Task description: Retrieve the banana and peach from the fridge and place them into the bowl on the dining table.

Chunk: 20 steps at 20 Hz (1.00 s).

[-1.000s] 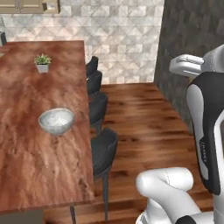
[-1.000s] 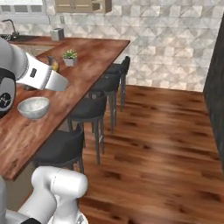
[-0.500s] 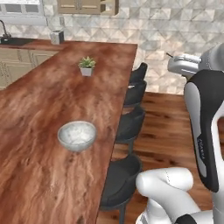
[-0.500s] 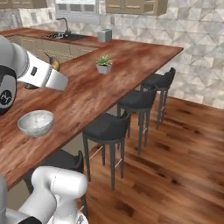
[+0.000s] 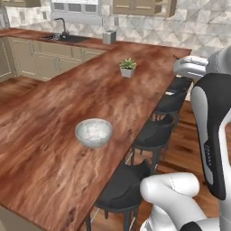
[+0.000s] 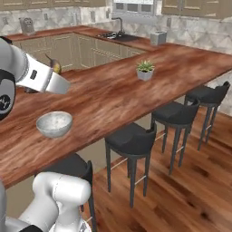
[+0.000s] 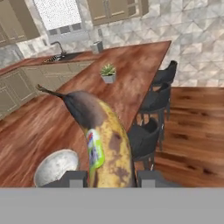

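Observation:
My gripper (image 7: 111, 178) is shut on the banana (image 7: 103, 140), a yellow fruit with brown blotches, a dark stem end and a small sticker. It stands up between the two fingertips (image 7: 74, 178). In the right base view the banana's dark tip (image 6: 55, 66) peeks over my forearm. The light grey bowl (image 5: 94, 132) sits empty on the reddish-brown dining table (image 5: 49, 103), near its stool-side edge. From the hand view the bowl (image 7: 57, 167) lies low and left of the banana. In the right base view the bowl (image 6: 54, 123) is below the raised arm. The peach and the fridge are out of view.
A small potted plant (image 5: 127, 66) stands farther along the table. Dark round stools (image 5: 155, 135) line its right edge over wood floor (image 6: 181, 190). Tan cabinets with a sink (image 5: 63, 37) and a grey canister (image 5: 108, 36) run along the back wall.
The whole scene has swung across both base views, so the base has turned. The bowl and table now sit closer and more central. The banana stays in the grip.

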Tool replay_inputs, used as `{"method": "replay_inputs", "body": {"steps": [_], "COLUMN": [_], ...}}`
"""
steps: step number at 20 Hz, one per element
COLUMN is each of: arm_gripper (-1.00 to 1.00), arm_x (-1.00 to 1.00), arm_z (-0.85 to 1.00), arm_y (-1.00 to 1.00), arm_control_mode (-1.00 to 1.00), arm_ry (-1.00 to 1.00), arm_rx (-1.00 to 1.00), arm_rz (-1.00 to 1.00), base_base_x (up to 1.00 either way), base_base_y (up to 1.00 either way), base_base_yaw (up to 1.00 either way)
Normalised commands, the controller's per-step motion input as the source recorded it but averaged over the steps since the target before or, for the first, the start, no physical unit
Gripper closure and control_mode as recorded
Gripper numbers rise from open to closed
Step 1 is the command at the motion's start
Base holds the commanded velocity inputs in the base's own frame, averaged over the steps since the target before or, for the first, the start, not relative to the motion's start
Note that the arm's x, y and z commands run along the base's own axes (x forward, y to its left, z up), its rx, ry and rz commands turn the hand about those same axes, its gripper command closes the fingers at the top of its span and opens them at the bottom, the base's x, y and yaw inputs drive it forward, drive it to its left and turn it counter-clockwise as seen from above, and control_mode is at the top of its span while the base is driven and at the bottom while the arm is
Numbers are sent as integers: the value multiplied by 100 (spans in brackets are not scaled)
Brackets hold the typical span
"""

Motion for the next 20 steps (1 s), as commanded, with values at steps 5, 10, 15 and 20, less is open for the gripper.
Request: {"method": "replay_inputs", "body": {"steps": [5, 10, 15, 20], "arm_gripper": [100, 100, 100, 100], "arm_x": [0, 0, 0, 0], "arm_z": [0, 0, 0, 0], "arm_y": [0, 0, 0, 0], "arm_control_mode": [100, 100, 100, 100], "arm_ry": [0, 0, 0, 0], "arm_rx": [0, 0, 0, 0], "arm_rz": [0, 0, 0, 0], "base_base_x": [67, 77, 78, 74], "base_base_y": [-2, -10, -13, -13], "base_base_yaw": [57, 60, 61, 61]}}
